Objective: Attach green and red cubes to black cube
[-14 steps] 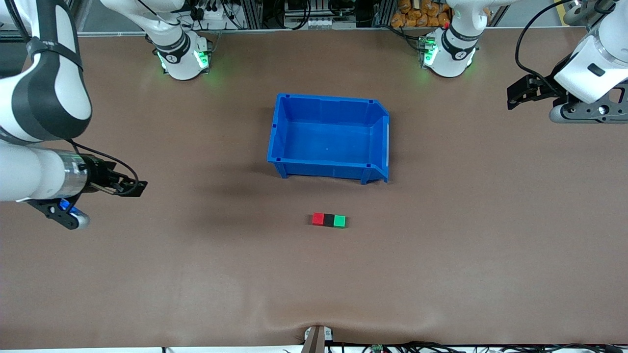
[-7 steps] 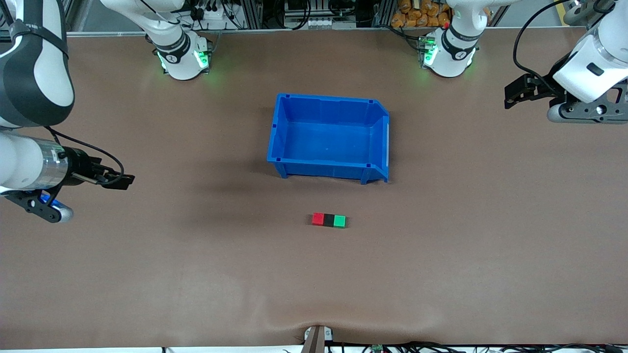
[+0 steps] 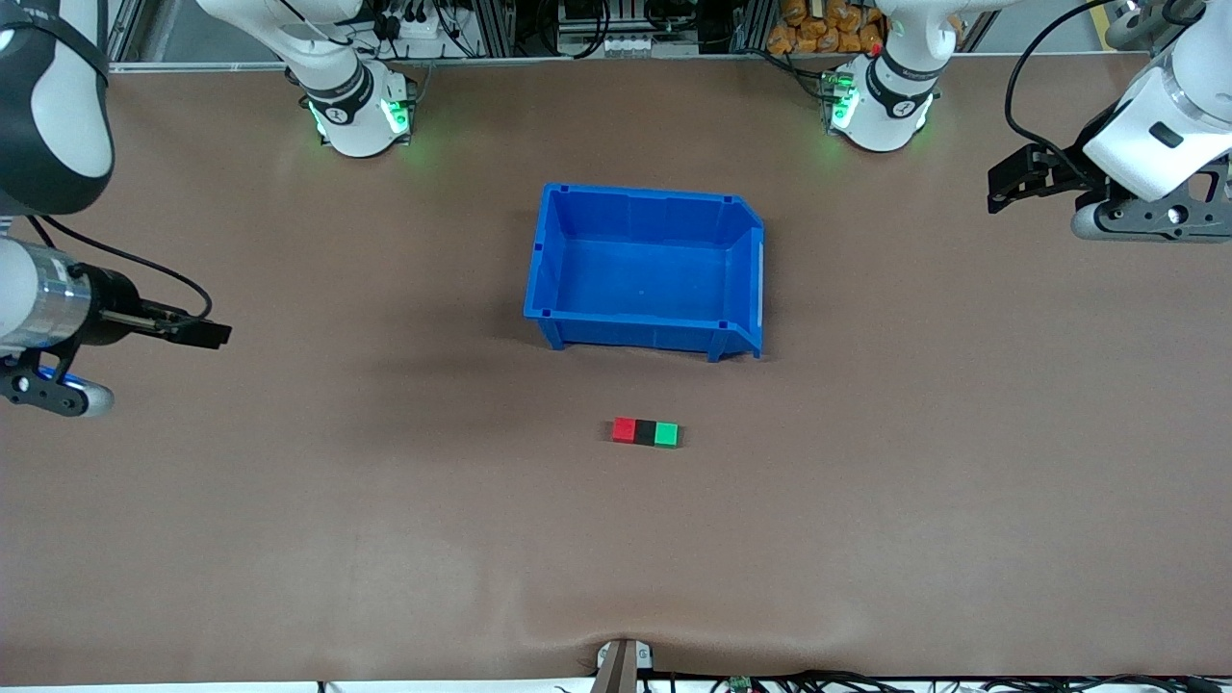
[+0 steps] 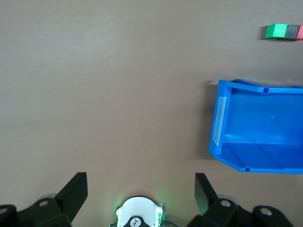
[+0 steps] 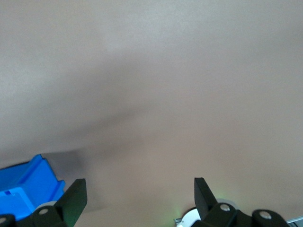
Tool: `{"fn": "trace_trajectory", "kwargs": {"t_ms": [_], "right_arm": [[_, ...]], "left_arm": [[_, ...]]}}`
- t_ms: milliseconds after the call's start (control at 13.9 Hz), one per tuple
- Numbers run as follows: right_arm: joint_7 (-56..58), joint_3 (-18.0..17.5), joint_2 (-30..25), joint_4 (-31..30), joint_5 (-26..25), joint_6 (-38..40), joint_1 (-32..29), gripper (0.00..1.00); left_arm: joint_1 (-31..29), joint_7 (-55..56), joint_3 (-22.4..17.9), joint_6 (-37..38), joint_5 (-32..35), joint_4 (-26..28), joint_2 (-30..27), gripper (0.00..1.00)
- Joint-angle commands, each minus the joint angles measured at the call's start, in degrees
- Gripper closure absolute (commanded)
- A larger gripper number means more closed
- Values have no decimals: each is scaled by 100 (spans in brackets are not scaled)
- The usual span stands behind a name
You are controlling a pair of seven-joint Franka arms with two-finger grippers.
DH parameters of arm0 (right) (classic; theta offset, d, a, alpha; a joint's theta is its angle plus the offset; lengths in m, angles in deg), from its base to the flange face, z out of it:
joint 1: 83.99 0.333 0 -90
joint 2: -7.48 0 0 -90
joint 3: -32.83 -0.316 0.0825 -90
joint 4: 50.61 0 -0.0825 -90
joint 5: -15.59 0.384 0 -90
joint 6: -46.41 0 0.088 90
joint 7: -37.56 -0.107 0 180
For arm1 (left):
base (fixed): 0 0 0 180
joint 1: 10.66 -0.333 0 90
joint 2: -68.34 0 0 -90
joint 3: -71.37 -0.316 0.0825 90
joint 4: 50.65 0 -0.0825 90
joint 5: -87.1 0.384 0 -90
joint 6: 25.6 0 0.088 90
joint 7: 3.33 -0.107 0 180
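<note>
The red cube (image 3: 625,429), black cube (image 3: 645,431) and green cube (image 3: 666,434) lie in one touching row on the brown table, black in the middle, nearer to the front camera than the blue bin. The left wrist view shows the same row, with the green cube (image 4: 275,31), black cube (image 4: 293,32) and red cube (image 4: 300,32) at the picture's edge. My left gripper (image 3: 1006,188) hangs open and empty over the left arm's end of the table, its jaws wide apart (image 4: 140,189). My right gripper (image 3: 207,334) is open and empty over the right arm's end (image 5: 140,194).
An empty blue bin (image 3: 645,332) stands mid-table, farther from the front camera than the cubes, and shows in both wrist views (image 4: 215,118) (image 5: 23,189). The arm bases (image 3: 356,111) (image 3: 881,106) stand at the table's back edge.
My right gripper has pulled back toward the right arm's end of the table, away from the cubes. My left gripper has shifted only slightly. The cubes have not moved.
</note>
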Motion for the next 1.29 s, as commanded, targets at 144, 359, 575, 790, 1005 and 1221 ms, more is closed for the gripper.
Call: {"fn": "trace_trajectory", "kwargs": {"t_ms": [144, 359, 575, 790, 1005, 1221], "right_arm": [[628, 23, -419, -243, -95, 22, -28, 0], [638, 23, -603, -357, -95, 49, -37, 0], [970, 23, -762, -472, -95, 49, -90, 0], [1165, 75, -955, -673, -95, 23, -116, 0], [1182, 102, -1131, -885, -95, -83, -107, 0], [1322, 102, -1246, -999, -87, -144, -107, 0]], "left_arm": [[-39, -112, 12, 6, -65, -12, -66, 0], [-21, -112, 12, -3, -48, -3, -58, 0], [-30, -121, 21, -55, -48, -3, -58, 0], [-13, -121, 21, -99, -48, 5, -40, 0], [-12, -121, 29, -117, -48, 23, -84, 0], [-30, -129, 56, -91, -57, 14, -93, 0]]}}
